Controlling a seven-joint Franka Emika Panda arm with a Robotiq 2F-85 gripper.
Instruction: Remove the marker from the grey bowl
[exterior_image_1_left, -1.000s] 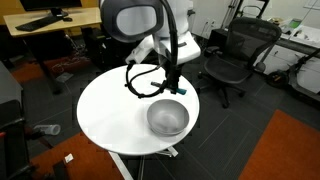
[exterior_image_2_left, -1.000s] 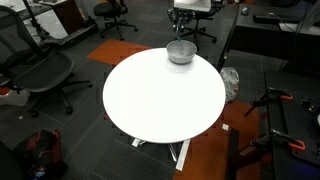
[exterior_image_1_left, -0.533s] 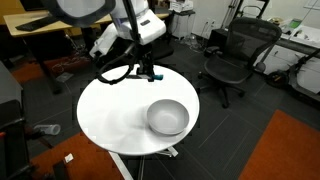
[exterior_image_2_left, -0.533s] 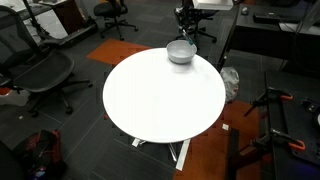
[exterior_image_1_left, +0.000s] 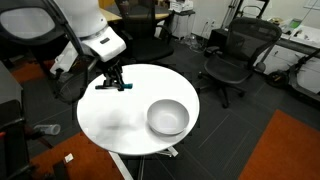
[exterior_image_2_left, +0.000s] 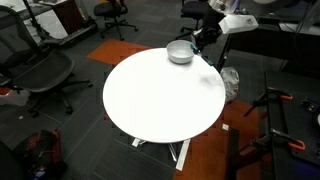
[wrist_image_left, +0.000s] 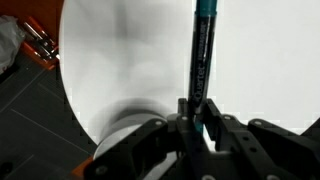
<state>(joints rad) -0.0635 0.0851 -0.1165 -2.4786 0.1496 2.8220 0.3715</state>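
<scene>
The grey bowl (exterior_image_1_left: 167, 117) stands on the white round table (exterior_image_1_left: 120, 125) near its edge, and its inside looks empty. It also shows in an exterior view (exterior_image_2_left: 180, 52). My gripper (exterior_image_1_left: 112, 80) is shut on the marker (exterior_image_1_left: 106, 85), a dark stick with a teal end, and holds it level above the table, well away from the bowl. In the wrist view the marker (wrist_image_left: 201, 60) runs up from between the jaws (wrist_image_left: 196, 115) over the white tabletop (wrist_image_left: 270, 60). In an exterior view the gripper (exterior_image_2_left: 201, 36) hangs beside and above the bowl.
Black office chairs (exterior_image_1_left: 236, 55) stand round the table, with more in an exterior view (exterior_image_2_left: 40, 75). Desks line the back wall. Orange carpet (exterior_image_1_left: 290, 145) lies by the table, and an orange object (wrist_image_left: 35, 40) sits on the floor past the table's edge.
The gripper has carried the marker across the table, away from the bowl. The bowl has stayed in place.
</scene>
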